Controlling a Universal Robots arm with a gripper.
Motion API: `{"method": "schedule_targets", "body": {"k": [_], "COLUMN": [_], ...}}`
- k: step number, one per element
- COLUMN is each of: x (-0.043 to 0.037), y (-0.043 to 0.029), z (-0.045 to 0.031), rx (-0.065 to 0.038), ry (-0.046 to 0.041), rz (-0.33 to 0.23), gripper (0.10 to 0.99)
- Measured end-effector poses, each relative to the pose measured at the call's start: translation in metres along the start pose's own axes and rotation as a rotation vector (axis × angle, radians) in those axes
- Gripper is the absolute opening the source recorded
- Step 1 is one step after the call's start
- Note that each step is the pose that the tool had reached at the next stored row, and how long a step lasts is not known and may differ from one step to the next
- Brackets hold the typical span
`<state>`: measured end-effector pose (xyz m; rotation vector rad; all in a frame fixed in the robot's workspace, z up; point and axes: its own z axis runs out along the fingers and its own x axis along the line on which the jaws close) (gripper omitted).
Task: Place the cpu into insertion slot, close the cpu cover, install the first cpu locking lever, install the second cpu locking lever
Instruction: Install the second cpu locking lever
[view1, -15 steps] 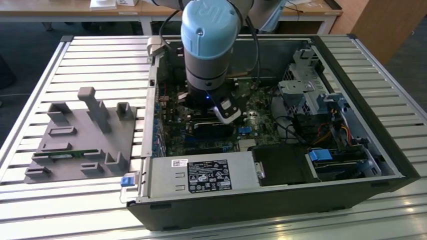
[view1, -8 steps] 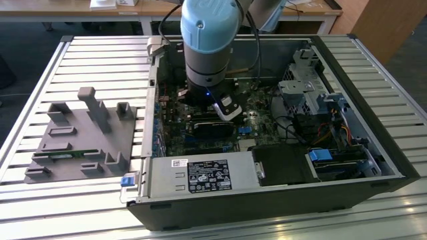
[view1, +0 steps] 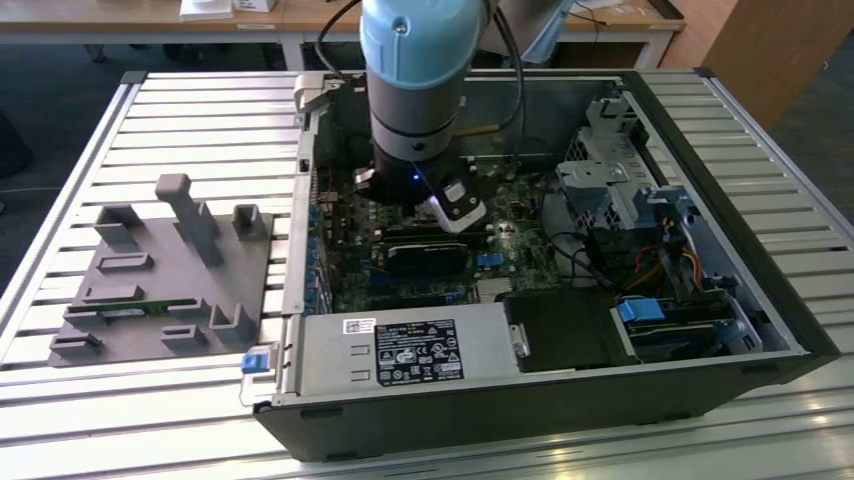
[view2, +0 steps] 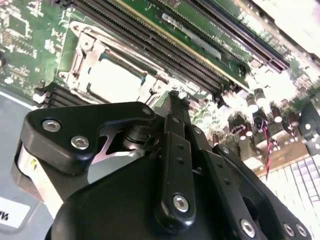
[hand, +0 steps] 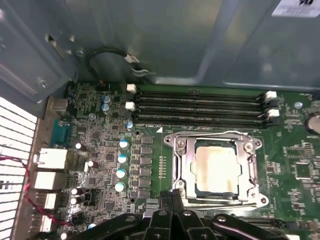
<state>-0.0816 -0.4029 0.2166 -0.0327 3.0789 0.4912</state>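
One cpu (hand: 216, 169), seated in the insertion slot (hand: 200, 187) mid-motherboard, with the cpu cover (hand: 181, 165) down around it. We rate it light, stiff and fragile, to be held by its edges only. Gripper (hand: 171, 196) pressed together, empty, just beside the cover's edge.

the open computer case (view1: 747, 300) walls in the motherboard (hand: 110, 130) on every side, so the way in is from above. the claw (hand: 172, 196) hangs low, fingers pressed together, just beside the cpu cover (hand: 215, 140), which lies flat over the cpu (hand: 216, 167). the memory slots (hand: 200, 105) run along the cover's far edge. a row of capacitors (hand: 121, 165) stands beside the socket. in the exterior view, the drive cage (view1: 607, 180) and loose cables (view1: 587, 255) crowd the case's right side.
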Motion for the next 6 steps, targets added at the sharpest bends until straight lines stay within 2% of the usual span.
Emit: {"method": "schedule_targets", "body": {"k": [6], "x": [-0.0004], "y": [0.0048], "z": [-0.0147], "rx": [0.000], "ry": [0.0001], "rz": [0.000], "gripper": [0.106]}}
